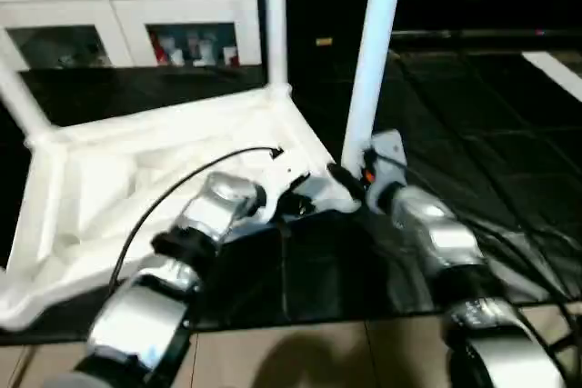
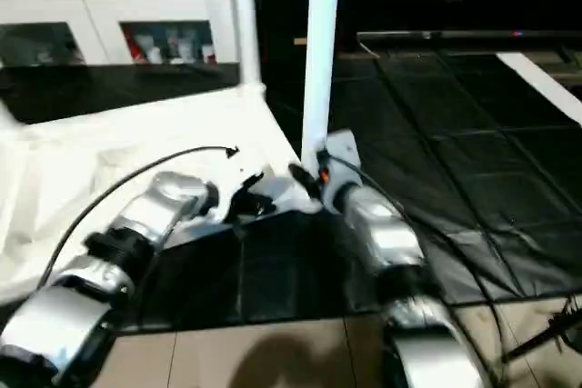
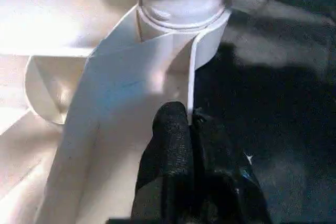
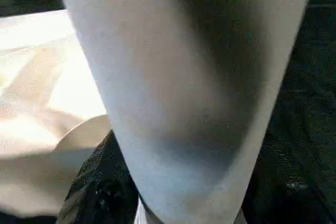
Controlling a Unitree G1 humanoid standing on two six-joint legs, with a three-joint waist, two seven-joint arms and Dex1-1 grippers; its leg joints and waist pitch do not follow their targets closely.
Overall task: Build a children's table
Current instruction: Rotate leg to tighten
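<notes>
The children's table (image 1: 164, 179) lies upside down across the left and centre of the head view, ribbed underside facing up, on a black-covered work table. A leg (image 1: 275, 15) stands in the far corner socket at upper centre, and another leg (image 1: 18, 97) shows at the left edge.

The action is at the near corner, centre frame. The right claw (image 1: 356, 174) is pressed against the base of the leg (image 1: 375, 52) it is working on, which rises nearly upright to the top of the frame, leaning slightly right. In the right wrist view that leg (image 4: 184, 87) fills the space directly ahead of the claw, so it looks gripped, but the fingers themselves are hidden and I cannot tell how far they are closed.

The left claw (image 3: 190, 129) is pinched tight on the thin rim wall (image 3: 190, 77) of the tabletop, just below the corner socket (image 3: 184, 14) where the leg's round base sits. That reads as a brace (hold the top steady so the leg can be pushed or twisted home).

Behind, at upper left, is a white cabinet (image 1: 127, 6) with glass-fronted shelves.
</notes>
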